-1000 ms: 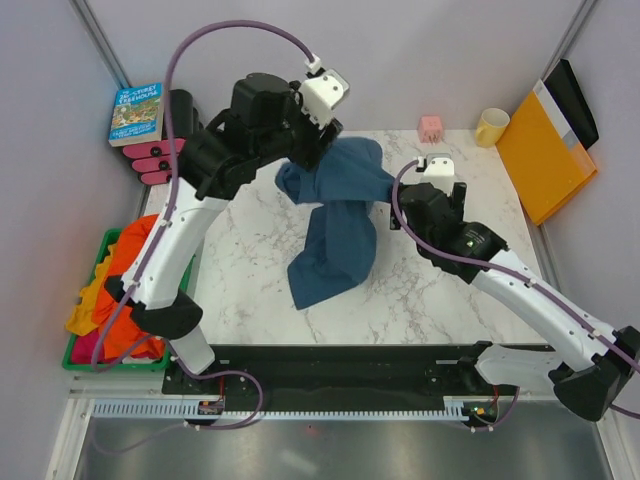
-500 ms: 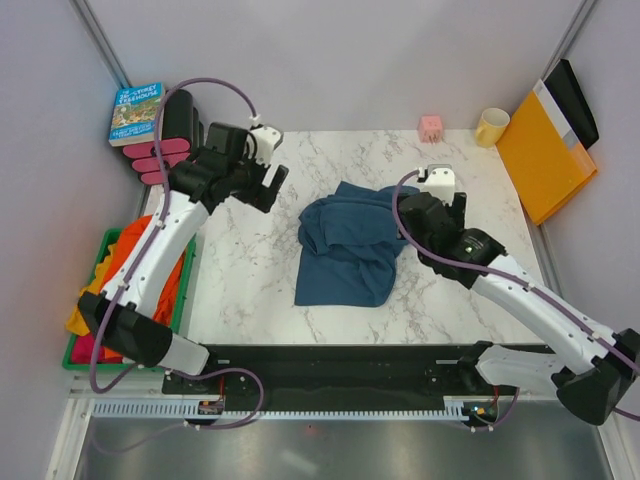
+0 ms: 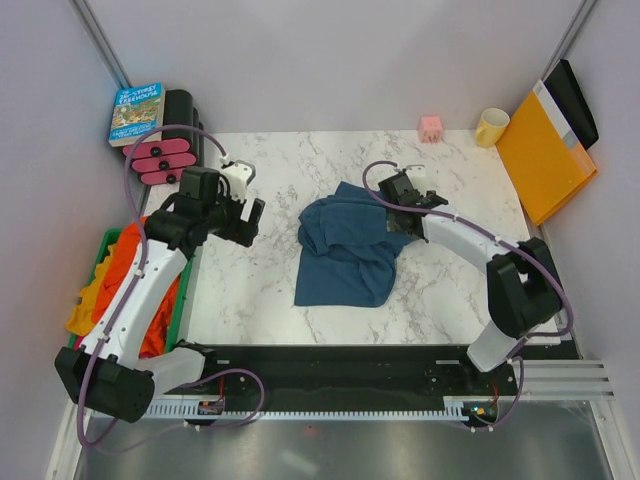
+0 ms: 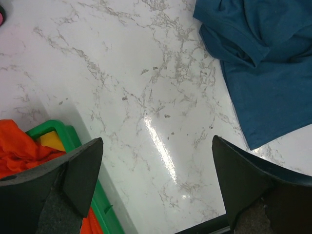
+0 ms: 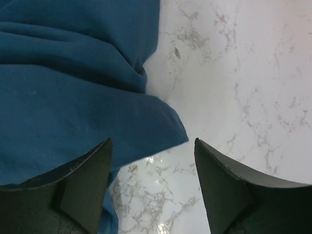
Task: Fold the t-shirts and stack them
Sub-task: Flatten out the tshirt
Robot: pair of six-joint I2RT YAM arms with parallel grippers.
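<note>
The teal-blue t-shirt (image 3: 345, 250) lies near the middle of the marble worktop (image 3: 260, 290), bunched into folds along its far and left parts and flatter toward its near hem, which ends short of the worktop's near edge. The right claw (image 3: 400, 218) hangs over the shirt's right edge with its fingers spread wide and nothing between them; in the right wrist view the released claw (image 5: 152, 142) frames a rounded flap of the teal cloth (image 5: 73, 97) on one side and bare marble on the other, and whether the fingertips touch the cloth cannot be told. The left claw (image 3: 245, 215) is over bare marble, apart from the shirt's left side, also spread and empty; its wrist view shows the released claw (image 4: 157, 141) with the shirt (image 4: 263, 73) at the upper right and the green bin (image 4: 73, 136) at the lower left. That bin (image 3: 105, 245) sits on the worktop's left end and holds crumpled orange cloth (image 3: 135, 260) and yellow cloth (image 3: 85, 300).
</note>
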